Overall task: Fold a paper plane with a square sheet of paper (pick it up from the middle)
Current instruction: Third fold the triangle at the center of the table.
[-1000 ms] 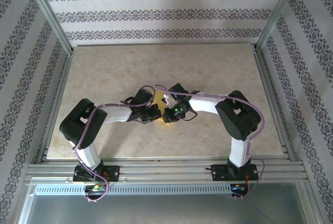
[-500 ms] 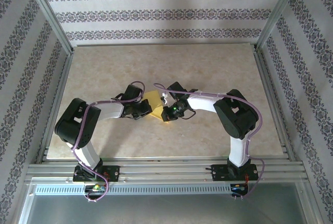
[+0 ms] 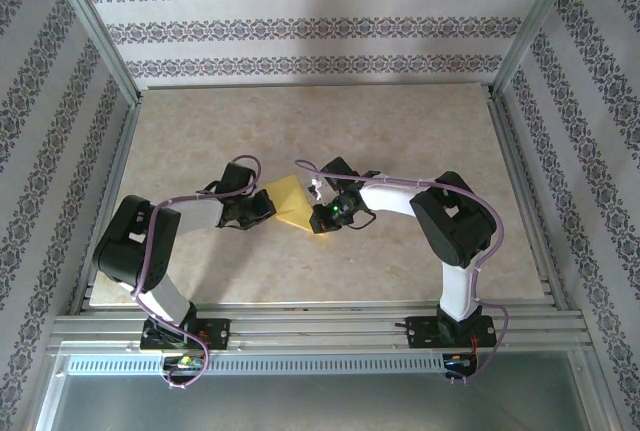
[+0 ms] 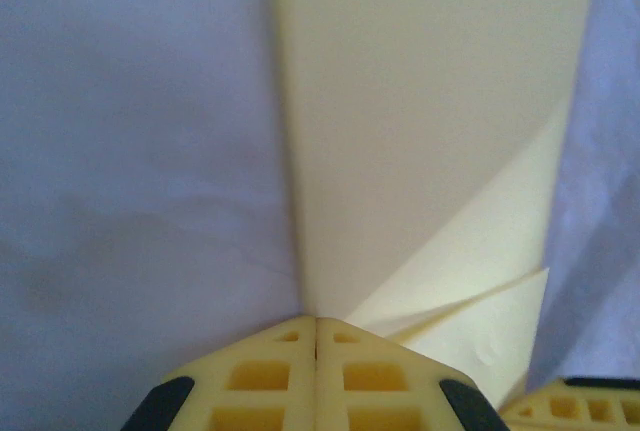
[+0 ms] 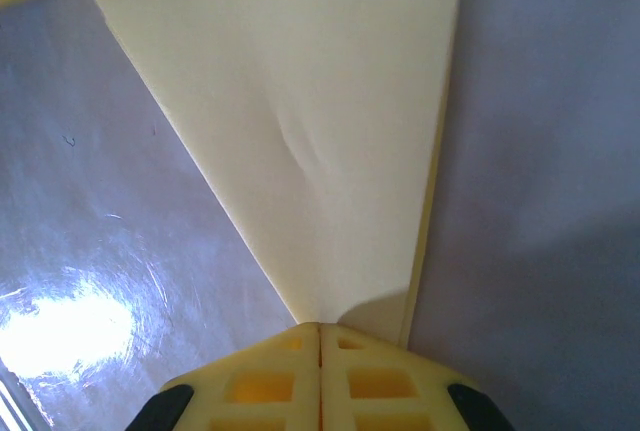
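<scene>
Square sheet of paper (image 3: 287, 201): one, folded, middle of table (image 3: 400, 131).
Left gripper (image 4: 316, 323): fingers together, at paper's corner.
Right gripper (image 5: 320, 329): same.

The left arm (image 3: 190, 213) swung outward to its own left, and its elbow drew closer to the left edge of the worktop (image 3: 400, 131). The left gripper (image 3: 258, 206) slid along with it, away from the right gripper (image 3: 322, 213), so the gap between them widened. The yellow paper (image 3: 290, 201), earlier just a sliver beneath the two wrists, lay uncovered as a broad folded patch between the grippers.
</scene>
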Controlling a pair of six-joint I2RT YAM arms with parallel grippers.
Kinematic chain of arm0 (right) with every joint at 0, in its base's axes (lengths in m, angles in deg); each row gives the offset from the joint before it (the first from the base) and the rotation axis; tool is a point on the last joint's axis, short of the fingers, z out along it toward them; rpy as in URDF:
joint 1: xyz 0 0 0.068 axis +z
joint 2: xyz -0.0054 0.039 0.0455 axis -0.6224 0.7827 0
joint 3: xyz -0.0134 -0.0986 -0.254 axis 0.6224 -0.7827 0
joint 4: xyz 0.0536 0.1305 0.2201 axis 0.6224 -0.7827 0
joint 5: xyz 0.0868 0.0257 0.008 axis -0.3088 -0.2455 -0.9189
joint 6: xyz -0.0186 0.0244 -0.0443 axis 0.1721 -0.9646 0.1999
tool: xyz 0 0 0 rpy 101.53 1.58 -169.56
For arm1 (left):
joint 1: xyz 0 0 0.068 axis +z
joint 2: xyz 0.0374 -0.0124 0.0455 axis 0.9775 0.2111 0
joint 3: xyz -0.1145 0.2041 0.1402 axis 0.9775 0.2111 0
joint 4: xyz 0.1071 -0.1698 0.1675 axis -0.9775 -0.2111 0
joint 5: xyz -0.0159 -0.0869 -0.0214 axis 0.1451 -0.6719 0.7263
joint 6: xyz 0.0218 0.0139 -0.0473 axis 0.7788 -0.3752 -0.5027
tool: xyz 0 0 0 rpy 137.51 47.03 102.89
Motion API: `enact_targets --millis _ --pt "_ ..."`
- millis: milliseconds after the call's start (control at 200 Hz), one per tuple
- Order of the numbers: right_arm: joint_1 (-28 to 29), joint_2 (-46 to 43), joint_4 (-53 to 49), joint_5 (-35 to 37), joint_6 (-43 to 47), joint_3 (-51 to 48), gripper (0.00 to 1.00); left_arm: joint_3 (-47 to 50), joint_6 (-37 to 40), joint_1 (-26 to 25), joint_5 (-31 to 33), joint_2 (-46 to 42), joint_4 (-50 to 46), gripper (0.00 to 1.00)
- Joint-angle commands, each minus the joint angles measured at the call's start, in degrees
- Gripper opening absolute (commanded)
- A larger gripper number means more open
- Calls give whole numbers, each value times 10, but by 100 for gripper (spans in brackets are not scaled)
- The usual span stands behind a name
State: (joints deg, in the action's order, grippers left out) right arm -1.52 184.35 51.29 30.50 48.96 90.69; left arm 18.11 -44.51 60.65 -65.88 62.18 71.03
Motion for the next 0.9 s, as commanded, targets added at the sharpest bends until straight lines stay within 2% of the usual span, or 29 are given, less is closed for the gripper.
enact_targets --millis 0,100,190,375,520,730,894 --pt "-5 22 -56 42 11 -19 10 -14 25 14 28 -41 -47 10" --pt "-2 0 -33 15 14 -6 12 -24 21 13 27 -78 -67 13" --pt "-2 -34 4 -24 12 2 16 -11 4 14 21 -112 -65 20" --pt "-2 -112 101 -61 2 -19 31 30 -42 14 -28 -157 -24 42" --pt "6 -155 134 18 37 -57 48 62 -87 11 -85 -152 45 51" --pt "15 -178 156 67 48 -80 50 79 -94 -5 -122 -109 126 52" --pt "15 -194 187 100 28 -103 57 70 -86 -11 -142 -52 160 51"
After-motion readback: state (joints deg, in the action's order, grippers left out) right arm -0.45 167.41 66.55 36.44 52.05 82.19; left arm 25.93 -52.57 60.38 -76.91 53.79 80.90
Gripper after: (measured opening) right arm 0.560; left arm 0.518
